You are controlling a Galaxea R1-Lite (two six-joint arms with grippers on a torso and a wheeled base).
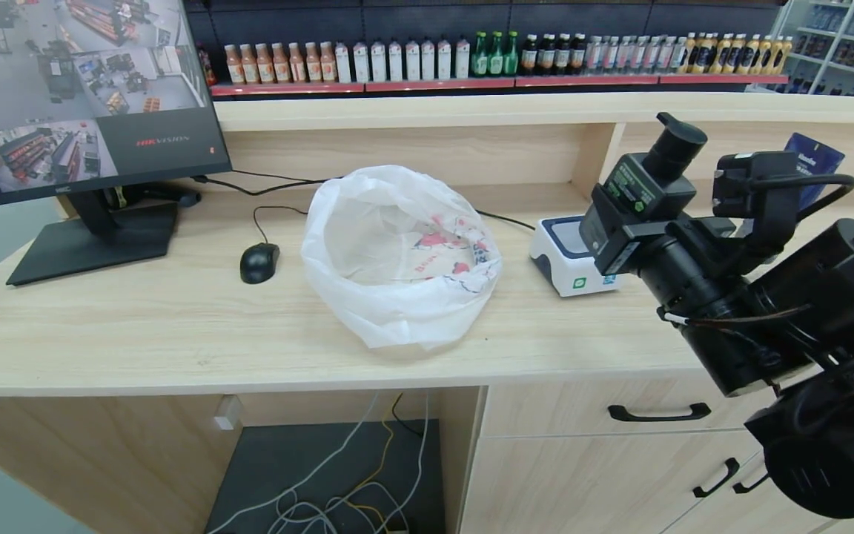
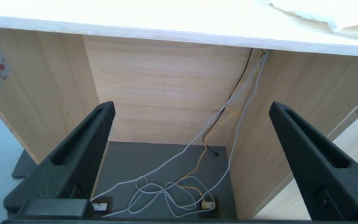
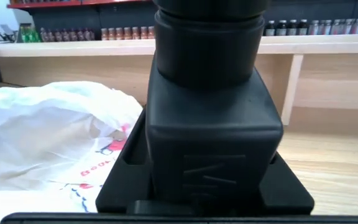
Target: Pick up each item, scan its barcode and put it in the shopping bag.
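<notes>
"Where was the right arm (image 1: 805, 297)?"

"Right of the bag (image 1: 397, 311), raised over the surface (image 1: 138, 326). Its jaws were clenched on a black bottle (image 1: 649, 185) (image 3: 210, 124), with the cap tilted up and away from the bag, close by the scanner (image 1: 562, 256)."

"And the left?"

"Lower than the bag, under the surface's edge. Its jaws were spread wide and held nothing, and they faced the recess (image 2: 166, 93) with its cables (image 2: 160, 167)."

"The bag itself?"

"White and open-mouthed, slumped on the pale wood. The mouse (image 1: 259, 262) sat to its left, the monitor (image 1: 78, 96) farther left, the scanner to its right."

"The room?"

"Behind the bag was a raised wooden ledge (image 1: 427, 111), then a shelf (image 1: 434, 86) lined with drinks (image 1: 397, 59). The drawers (image 1: 590, 411) sat below, to the bag's right."
</notes>
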